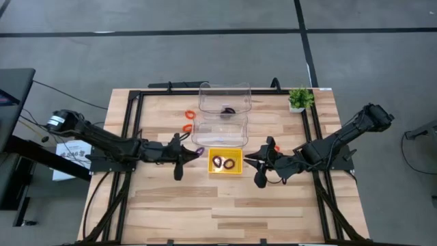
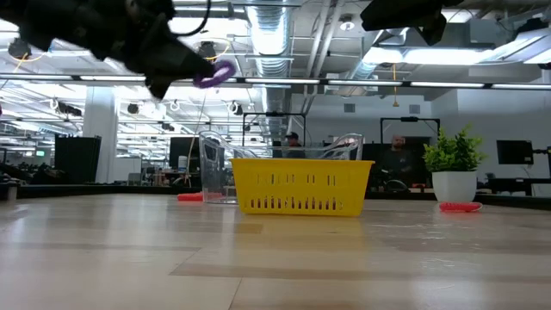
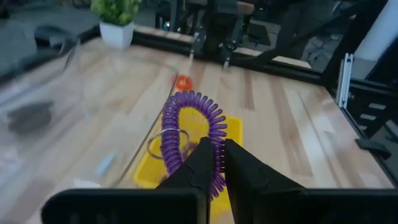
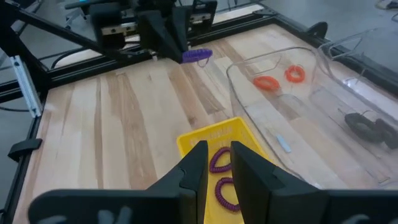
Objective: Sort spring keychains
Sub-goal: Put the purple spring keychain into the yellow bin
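**benchrat:** Left wrist view first, nearest thing out: the left gripper point(image 3: 214, 163) has its fingers pinched down on a purple spring keychain point(image 3: 189, 134), coil sticking up past the tips with its metal ring hanging off. It's held in the air just beside the yellow tray point(image 1: 225, 162), I'd guess because purples go there.

**coilfan:** Makes sense, two purple keychains point(image 4: 222, 177) already lie in that tray. Right gripper point(image 4: 218, 163) hovers over the tray's other side, fingers nearly together with a thin gap and nothing between them. Looks like it's just waiting.

**benchrat:** Further back, two clear bins. The near clear bin point(image 1: 220, 130) looks empty, the far clear bin point(image 1: 224, 98) has a dark keychain point(image 1: 228, 109) in it. So one colour per container, probably.

**coilfan:** And two orange keychains point(image 1: 188, 121) sit on the table point(image 1: 225, 205) left of the bins, one more orange keychain point(image 1: 276, 147) by the right arm. Little potted plant point(image 1: 299, 99) in the far corner.
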Available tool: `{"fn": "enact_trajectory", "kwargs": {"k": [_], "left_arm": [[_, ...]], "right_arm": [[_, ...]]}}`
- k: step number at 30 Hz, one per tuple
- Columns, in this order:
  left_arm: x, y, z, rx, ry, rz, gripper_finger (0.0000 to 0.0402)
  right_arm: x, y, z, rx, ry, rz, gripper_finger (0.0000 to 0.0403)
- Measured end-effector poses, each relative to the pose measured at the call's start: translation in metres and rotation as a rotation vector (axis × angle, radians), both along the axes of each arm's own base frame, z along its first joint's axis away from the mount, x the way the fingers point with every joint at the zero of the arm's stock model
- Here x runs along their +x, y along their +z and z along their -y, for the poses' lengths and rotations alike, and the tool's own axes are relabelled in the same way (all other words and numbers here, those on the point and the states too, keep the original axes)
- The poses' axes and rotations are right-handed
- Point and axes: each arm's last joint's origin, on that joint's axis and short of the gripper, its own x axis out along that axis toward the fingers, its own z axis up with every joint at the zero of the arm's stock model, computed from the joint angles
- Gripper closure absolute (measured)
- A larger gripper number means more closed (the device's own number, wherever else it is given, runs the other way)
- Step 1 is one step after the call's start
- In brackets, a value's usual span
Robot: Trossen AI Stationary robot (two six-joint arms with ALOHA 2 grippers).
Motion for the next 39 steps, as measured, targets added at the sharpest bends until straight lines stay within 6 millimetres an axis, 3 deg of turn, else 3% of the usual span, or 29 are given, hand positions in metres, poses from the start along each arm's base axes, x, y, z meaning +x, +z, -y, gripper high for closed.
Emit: {"fn": "enact_trajectory", "kwargs": {"k": [5, 14, 39], "left_arm": [[0.025, 0.01, 0.005, 0.079, -0.033, -0.003, 0.0375], [0.052, 0.007, 0.001, 0.013, -0.21, -0.005, 0.0375], [0.059, 0.007, -0.018, 0.045, -0.313, 0.043, 0.0375]], "right_arm": [[0.0, 0.0, 0.0, 0.006, -0.019, 0.009, 0.0343], [-0.003, 0.0, -0.007, 0.05, -0.011, 0.019, 0.0343], [-0.009, 0.0, -0.017, 0.116, -0.02, 0.042, 0.0343]]}}
